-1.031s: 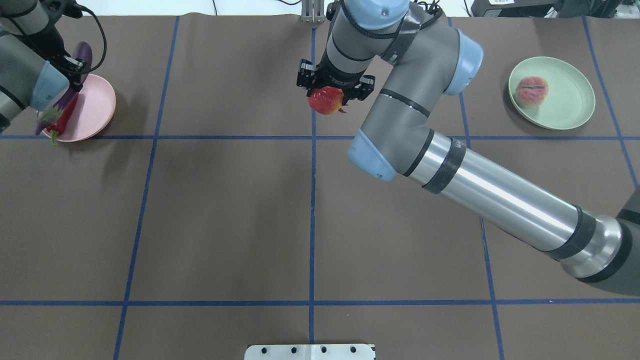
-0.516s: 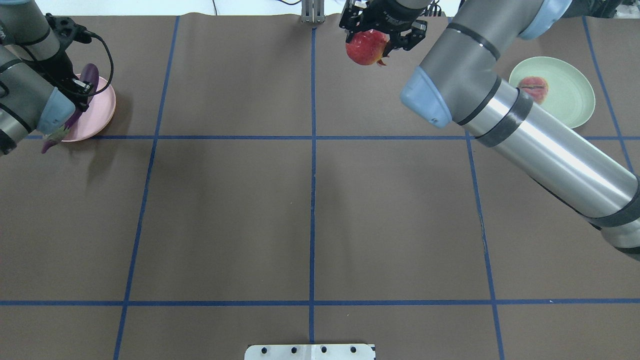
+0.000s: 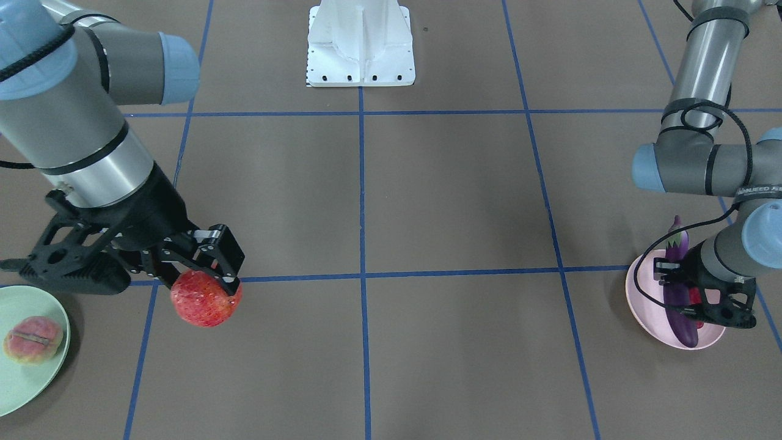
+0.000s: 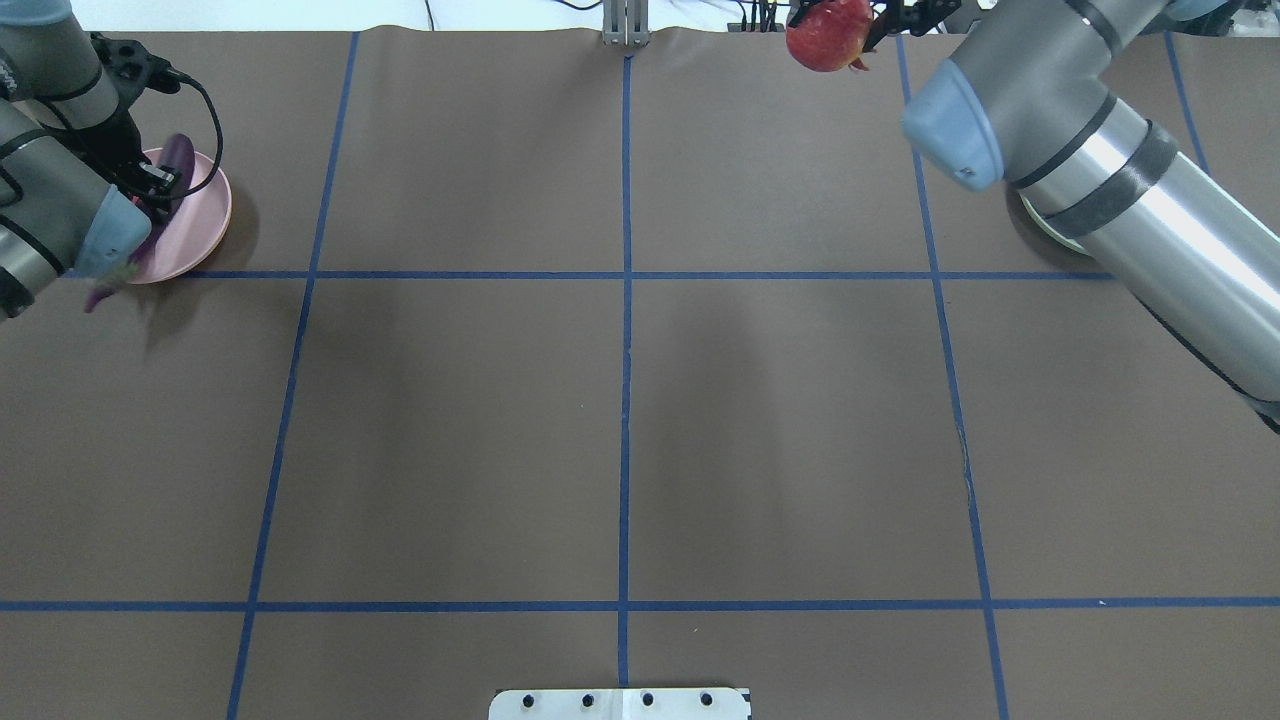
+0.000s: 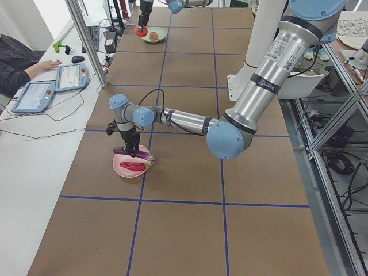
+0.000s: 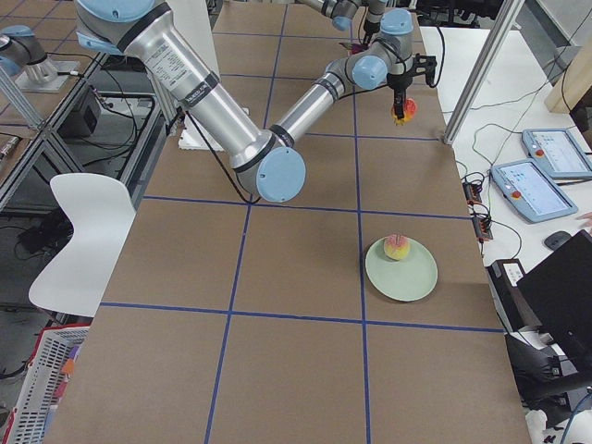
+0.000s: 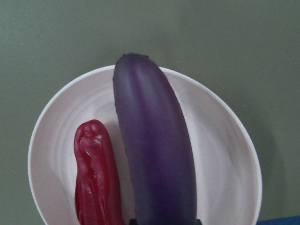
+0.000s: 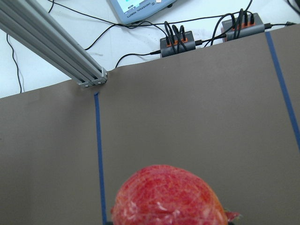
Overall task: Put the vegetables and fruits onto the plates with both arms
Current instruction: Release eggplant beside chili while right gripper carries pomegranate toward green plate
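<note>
currently: right gripper (image 3: 204,284) clamps mottled red pomegranate (image 3: 204,300), short of round mint-green plate (image 3: 30,379); left gripper (image 3: 693,305) releases glossy purple eggplant (image 3: 684,327) onto round pink plate (image 3: 641,305). next, judged: lower, release pomegranate.

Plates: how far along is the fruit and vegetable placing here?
Done: the peach lies on the green plate, the chili on the pink plate. In hand: the right gripper holds the pomegranate aloft, short of the green plate; the left gripper is releasing the eggplant onto the pink plate. Left: set down and release the pomegranate.
</note>
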